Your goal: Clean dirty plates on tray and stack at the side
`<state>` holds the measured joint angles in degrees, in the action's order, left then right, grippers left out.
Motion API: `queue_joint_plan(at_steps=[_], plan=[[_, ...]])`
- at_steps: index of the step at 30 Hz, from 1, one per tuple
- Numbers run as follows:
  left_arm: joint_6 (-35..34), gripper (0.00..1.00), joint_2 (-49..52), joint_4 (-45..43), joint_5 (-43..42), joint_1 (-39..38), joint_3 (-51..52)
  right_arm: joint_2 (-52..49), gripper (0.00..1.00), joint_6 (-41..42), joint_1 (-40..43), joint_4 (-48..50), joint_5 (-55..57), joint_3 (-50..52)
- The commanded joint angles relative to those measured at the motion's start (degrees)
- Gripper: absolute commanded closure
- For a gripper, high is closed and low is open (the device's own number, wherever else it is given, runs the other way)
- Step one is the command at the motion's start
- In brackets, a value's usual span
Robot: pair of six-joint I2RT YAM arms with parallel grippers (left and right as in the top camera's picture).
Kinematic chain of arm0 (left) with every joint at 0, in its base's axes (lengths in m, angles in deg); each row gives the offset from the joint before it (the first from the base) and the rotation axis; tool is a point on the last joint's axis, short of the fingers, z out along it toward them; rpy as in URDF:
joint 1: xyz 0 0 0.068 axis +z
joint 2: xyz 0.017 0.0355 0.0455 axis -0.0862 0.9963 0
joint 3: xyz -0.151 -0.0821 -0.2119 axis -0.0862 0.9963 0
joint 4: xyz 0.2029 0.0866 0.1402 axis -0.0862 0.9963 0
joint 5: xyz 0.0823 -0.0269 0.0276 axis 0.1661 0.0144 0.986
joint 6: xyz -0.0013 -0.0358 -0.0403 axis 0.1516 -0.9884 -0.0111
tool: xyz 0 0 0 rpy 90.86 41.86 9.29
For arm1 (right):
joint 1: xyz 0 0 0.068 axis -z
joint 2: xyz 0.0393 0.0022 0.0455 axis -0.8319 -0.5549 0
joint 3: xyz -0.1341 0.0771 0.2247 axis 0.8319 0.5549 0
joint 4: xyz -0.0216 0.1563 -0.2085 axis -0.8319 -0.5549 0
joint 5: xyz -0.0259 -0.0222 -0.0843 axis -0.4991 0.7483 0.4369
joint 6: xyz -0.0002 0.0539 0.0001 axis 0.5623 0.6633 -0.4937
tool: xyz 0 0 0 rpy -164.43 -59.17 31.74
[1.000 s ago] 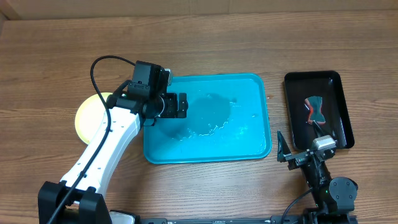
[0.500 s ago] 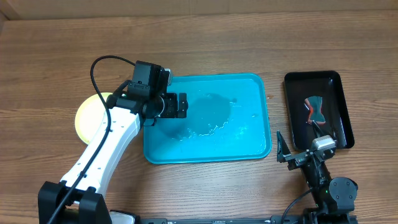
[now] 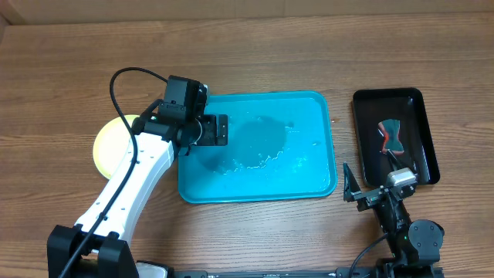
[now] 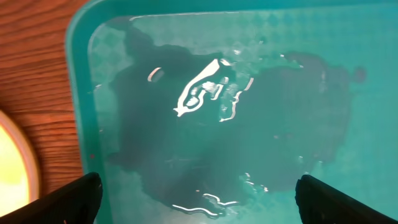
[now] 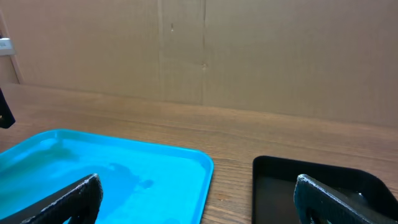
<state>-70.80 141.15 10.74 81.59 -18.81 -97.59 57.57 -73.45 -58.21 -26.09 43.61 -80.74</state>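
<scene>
The turquoise tray point(image 3: 309, 166) lies mid-table, and I see only a wet film in it point(image 4: 249, 124). A pale yellow-green plate point(image 3: 108, 143) lies on the table left of the tray, partly under my left arm. Its rim shows in the left wrist view point(image 4: 12, 168). I cannot tell how many plates are stacked there, and the light blue plate is not visible. My left gripper point(image 3: 217, 130) is open and empty, hovering over the tray's left part point(image 4: 199, 199). My right gripper point(image 3: 361, 193) is open and empty, low by the tray's front right corner point(image 5: 199, 199).
A narrow black tray point(image 3: 413, 104) stands at the right and holds a red and teal tool point(image 3: 392, 137). It also shows in the right wrist view point(image 5: 323, 180), beside the turquoise tray point(image 5: 155, 168). A cardboard wall backs the table.
My left gripper has drawn back slightly to the left over the tray's left edge. The right arm has not moved.
</scene>
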Motion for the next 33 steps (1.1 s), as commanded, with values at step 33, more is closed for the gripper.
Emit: queue_joint_plan(at_steps=[33], plan=[[11.87, 0.00, -71.45, -53.09, 3.50, 14.64, 57.40, 0.61, 0.00, 0.26, -0.33, 0.39, -0.07, 0.61]])
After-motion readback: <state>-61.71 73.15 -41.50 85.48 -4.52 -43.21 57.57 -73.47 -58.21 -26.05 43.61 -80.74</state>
